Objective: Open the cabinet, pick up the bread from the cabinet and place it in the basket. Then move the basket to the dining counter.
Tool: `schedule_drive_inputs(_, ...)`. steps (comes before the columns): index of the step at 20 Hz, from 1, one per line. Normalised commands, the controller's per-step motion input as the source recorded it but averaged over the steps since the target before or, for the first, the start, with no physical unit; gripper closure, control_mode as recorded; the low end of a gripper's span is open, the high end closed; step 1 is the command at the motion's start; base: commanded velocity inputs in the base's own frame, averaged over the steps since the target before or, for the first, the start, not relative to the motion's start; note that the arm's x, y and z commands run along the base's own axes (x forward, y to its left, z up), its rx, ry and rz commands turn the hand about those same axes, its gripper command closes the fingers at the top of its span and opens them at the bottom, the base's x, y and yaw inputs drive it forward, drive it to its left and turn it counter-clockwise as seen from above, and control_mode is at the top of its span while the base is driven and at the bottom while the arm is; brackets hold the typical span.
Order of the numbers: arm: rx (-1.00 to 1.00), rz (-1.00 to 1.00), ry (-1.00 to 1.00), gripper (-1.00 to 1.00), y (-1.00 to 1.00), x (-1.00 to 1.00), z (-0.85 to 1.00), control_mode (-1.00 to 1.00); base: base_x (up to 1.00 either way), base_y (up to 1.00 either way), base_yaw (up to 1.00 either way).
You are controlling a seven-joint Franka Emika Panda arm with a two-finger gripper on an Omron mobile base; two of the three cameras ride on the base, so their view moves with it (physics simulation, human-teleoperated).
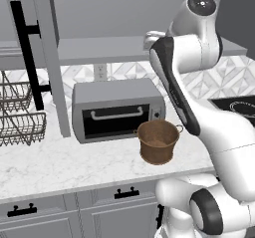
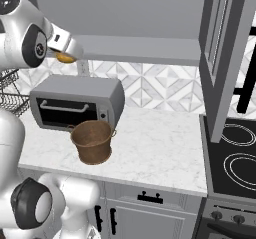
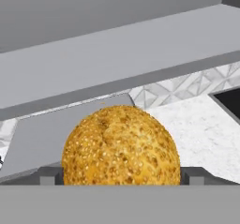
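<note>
The bread, a seeded yellow-orange bun, sits between my gripper's two finger tips, which press its sides. In the right base view my gripper holds the bread in the air just in front of the cabinet's bottom shelf, above the toaster oven. The cabinet doors stand open. The brown basket stands upright on the marble worktop in front of the toaster oven, below the held bread and a little to its right in the right base view. The dining counter is out of view.
A grey toaster oven stands right behind the basket. Dark wire racks hang at the left. The open right cabinet door juts out over a black stove top. Bare marble worktop lies right of the basket.
</note>
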Motion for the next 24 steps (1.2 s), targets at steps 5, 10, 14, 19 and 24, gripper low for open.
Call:
schedule_drive_inputs(5, 0.04, 0.0, 0.18, 1.0, 0.05, -0.23, -0.9, -1.0, 0.0, 0.0, 0.0)
schedule_drive_inputs(10, 0.0, 0.0, 0.17, 1.0, 0.01, -0.08, -1.0, -1.0, 0.0, 0.0, 0.0)
schedule_drive_inputs(14, 0.0, 0.0, 0.17, 1.0, 0.0, -0.01, -1.0, -1.0, 0.0, 0.0, 0.0)
schedule_drive_inputs(19, 0.0, -0.01, 0.19, 1.0, -0.01, 0.0, -0.98, -1.0, 0.0, 0.0, 0.0)
schedule_drive_inputs(24, -0.01, -0.01, 0.28, 1.0, -0.02, 0.32, -0.78, -1.0, 0.0, 0.0, 0.0)
